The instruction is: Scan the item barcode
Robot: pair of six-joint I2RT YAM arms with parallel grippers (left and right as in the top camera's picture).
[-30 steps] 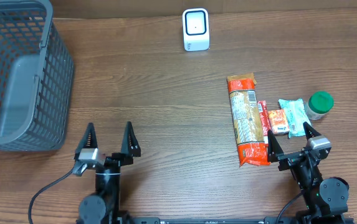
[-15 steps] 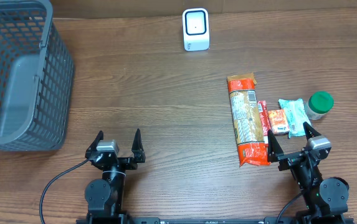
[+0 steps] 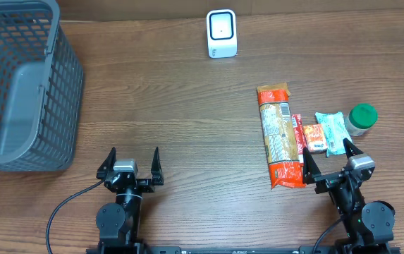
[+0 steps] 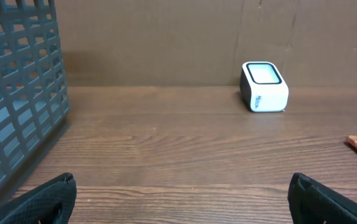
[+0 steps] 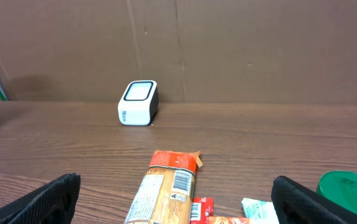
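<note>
Five items lie in a cluster at the right of the table point(image 3: 187, 106): one long orange pack point(image 3: 278, 137), one small red pack point(image 3: 313, 137), one small orange-and-white pack, one teal pack point(image 3: 332, 132) and one green-lidded jar point(image 3: 362, 118). The orange pack lies lengthwise, one end toward the back edge, and a barcode point(image 5: 179, 180) shows on its upper face near that end. The red pack lies just beside it on the right. The teal pack lies against the small orange-and-white one or very nearly so; which, I cannot tell. The jar stands upright at the far right, just beside the teal pack.

One white scanner point(image 3: 221, 33) stands at the back middle, well apart from the items, with only tabletop between. One grey basket point(image 3: 18, 85) fills the back left corner; in the left wrist view its mesh wall rises at the left, off the line to the scanner. One black cable point(image 3: 60, 212) curls by the left arm's base.

Two grippers sit at the near edge. The left gripper point(image 3: 132, 156) has its jaws spread wide and holds nothing; it is near the basket's front corner and well apart from the items. The right gripper point(image 3: 326, 152) is spread wide too, holding nothing. One of its fingers is just beside the near end of the orange pack, the other close to the near end of the teal pack.
</note>
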